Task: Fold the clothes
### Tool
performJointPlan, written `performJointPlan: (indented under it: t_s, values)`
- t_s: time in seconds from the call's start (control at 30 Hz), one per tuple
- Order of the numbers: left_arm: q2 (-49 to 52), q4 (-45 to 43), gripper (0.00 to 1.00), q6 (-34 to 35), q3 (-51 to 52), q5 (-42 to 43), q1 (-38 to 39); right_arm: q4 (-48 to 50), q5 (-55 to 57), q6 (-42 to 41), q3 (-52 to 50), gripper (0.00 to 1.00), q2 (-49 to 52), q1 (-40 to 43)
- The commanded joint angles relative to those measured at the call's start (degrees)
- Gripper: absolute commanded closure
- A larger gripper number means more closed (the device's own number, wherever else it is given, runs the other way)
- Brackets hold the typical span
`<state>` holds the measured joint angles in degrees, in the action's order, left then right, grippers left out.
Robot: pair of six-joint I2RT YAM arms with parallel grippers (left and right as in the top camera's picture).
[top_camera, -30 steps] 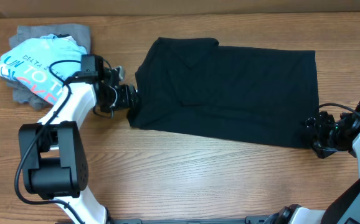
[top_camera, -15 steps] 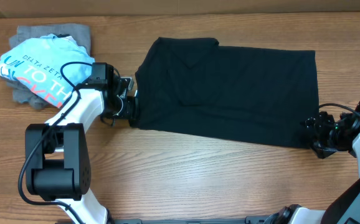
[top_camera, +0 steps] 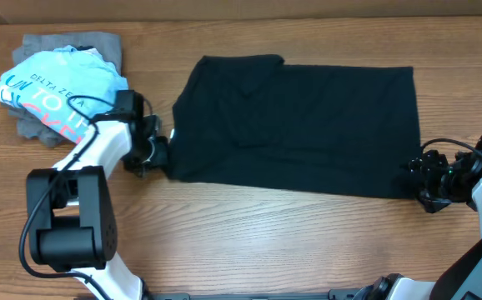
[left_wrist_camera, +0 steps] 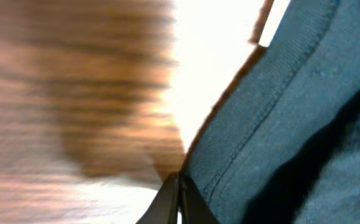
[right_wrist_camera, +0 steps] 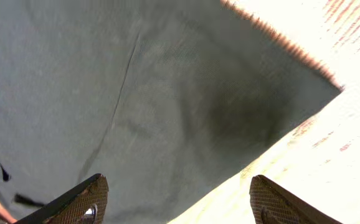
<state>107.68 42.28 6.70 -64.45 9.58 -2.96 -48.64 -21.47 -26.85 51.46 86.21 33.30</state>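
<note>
The clothes, a black T-shirt (top_camera: 299, 125), lie spread flat across the middle of the wooden table (top_camera: 266, 242). My left gripper (top_camera: 162, 154) is at the shirt's lower left corner. In the left wrist view its jaws (left_wrist_camera: 179, 186) are pressed together at the stitched hem (left_wrist_camera: 248, 143), shut on the fabric's edge. My right gripper (top_camera: 416, 177) sits at the shirt's lower right corner. In the right wrist view it (right_wrist_camera: 179, 202) stands open, one finger (right_wrist_camera: 86, 196) over the cloth (right_wrist_camera: 136, 93) and the other over bare wood, holding nothing.
A light blue printed shirt (top_camera: 53, 87) lies crumpled on a grey garment (top_camera: 74, 42) at the back left, close behind my left arm. Bare wood runs along the table's front edge below the black shirt.
My left gripper closed at the shirt's left edge and drew back to the left; the whole black shirt slid a little left with it. The right arm stayed put, still open.
</note>
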Motion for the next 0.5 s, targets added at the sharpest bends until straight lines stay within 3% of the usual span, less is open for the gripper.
performJointPlan:
  t_s: [0.0, 0.17, 0.47]
  values:
    - [-1.66, 1.05, 0.9, -4.57, -0.22, 7.39, -2.29, 0.15, 1.03, 0.79, 1.01, 0.24, -0.04, 0.09]
    - [-4.81, 5.09, 0.95, -2.4, -0.22, 3.98, -2.27, -0.11, 1.05, 1.64, 1.01, 0.24, -0.04, 0.09]
    - [-5.38, 14.1, 0.96, 7.54, -0.2, -13.18, -2.64, -4.74, 3.02, 5.7, 0.31, 0.23, -0.04, -0.04]
